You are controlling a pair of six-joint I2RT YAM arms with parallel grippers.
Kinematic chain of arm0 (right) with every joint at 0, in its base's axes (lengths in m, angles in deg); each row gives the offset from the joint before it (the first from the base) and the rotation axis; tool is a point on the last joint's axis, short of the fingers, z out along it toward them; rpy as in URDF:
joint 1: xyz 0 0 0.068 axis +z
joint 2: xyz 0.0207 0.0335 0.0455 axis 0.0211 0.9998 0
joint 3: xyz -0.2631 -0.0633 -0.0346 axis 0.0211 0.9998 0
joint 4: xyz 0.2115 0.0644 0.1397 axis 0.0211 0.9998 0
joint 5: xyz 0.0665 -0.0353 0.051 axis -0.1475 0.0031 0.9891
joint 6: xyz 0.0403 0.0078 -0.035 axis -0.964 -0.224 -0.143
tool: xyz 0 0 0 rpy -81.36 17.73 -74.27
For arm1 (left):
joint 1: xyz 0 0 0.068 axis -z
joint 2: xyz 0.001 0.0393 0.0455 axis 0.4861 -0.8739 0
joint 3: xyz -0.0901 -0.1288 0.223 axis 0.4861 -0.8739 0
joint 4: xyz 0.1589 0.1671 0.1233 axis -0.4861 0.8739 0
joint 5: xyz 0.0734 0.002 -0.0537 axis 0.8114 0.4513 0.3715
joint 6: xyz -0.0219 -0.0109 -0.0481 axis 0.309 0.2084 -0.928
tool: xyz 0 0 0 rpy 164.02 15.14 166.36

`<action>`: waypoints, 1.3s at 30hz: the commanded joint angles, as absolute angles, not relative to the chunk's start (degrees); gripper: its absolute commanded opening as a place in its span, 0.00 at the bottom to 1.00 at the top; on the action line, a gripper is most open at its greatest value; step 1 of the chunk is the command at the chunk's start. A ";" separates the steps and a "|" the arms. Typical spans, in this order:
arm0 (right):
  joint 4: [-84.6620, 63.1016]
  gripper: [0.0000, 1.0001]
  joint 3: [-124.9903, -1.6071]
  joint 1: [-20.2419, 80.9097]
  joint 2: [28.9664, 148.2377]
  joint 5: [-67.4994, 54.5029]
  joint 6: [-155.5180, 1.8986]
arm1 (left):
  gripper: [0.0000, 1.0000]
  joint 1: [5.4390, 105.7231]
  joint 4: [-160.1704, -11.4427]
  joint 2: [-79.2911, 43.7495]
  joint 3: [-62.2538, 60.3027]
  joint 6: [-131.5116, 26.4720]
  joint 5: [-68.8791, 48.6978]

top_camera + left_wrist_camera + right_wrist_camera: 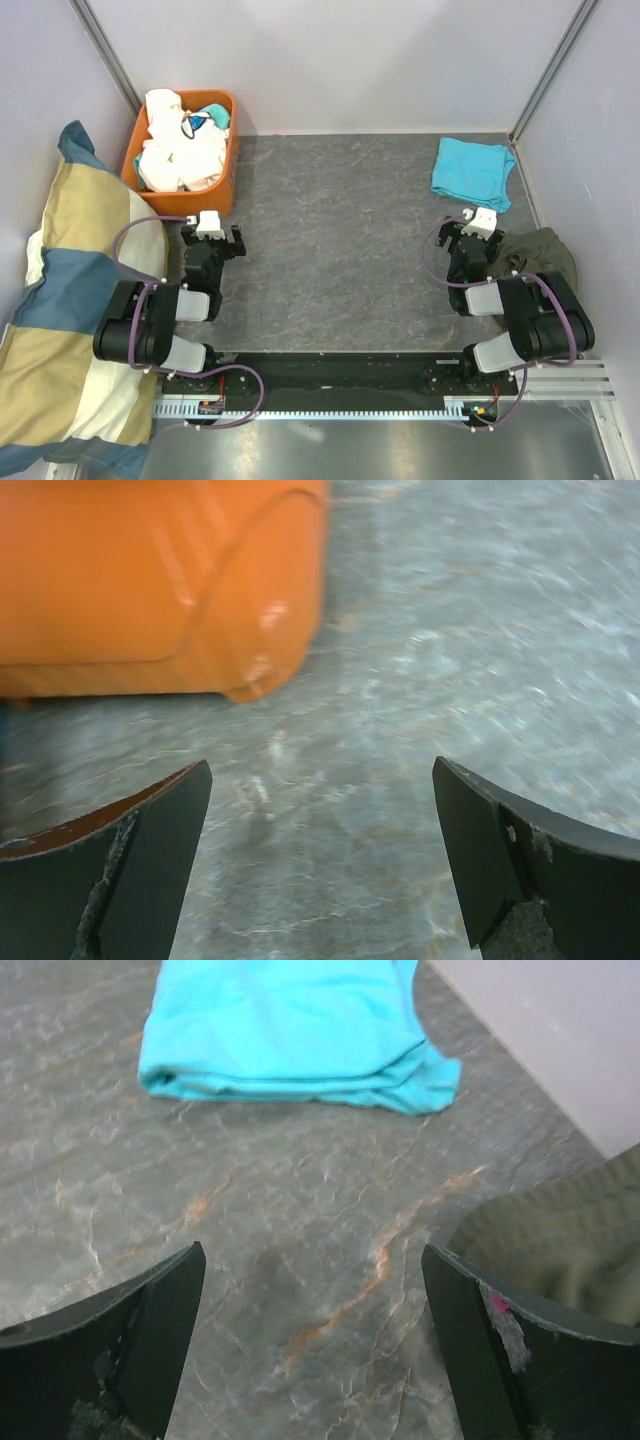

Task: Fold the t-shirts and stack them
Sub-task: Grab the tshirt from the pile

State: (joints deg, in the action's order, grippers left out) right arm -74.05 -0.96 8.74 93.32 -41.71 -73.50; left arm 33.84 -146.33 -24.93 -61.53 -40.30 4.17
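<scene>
Crumpled cream-white t-shirts (180, 152) fill an orange basket (229, 165) at the back left, and a bit of turquoise cloth shows among them. A folded turquoise t-shirt (472, 172) lies flat at the back right; in the right wrist view that turquoise t-shirt (290, 1030) is ahead of the jaws. My left gripper (213, 232) hovers just in front of the basket, open and empty. Between its jaws the left gripper (322, 780) shows only bare table, with the basket (160, 580) ahead to the left. My right gripper (474, 226) (313, 1260) is open and empty too, a short way in front of the folded shirt.
A big yellow-and-blue checked pillow (70, 300) leans along the left wall. An olive-green garment (540, 255) (560, 1240) lies crumpled beside the right arm, close to its right finger. White walls enclose the grey marbled table (340, 250).
</scene>
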 commanded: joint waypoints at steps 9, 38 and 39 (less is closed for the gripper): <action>-39.16 0.98 -22.55 14.38 79.68 -47.37 -83.17 | 1.00 37.08 -151.29 -23.66 -61.46 -41.12 14.87; -6.55 0.98 -31.09 25.55 70.89 -36.73 -91.00 | 0.93 23.72 -72.92 -41.22 11.65 -43.67 -1.56; -6.02 0.98 -30.91 25.55 69.93 -36.73 -91.17 | 0.92 23.55 -72.11 -42.11 13.06 -43.40 -1.57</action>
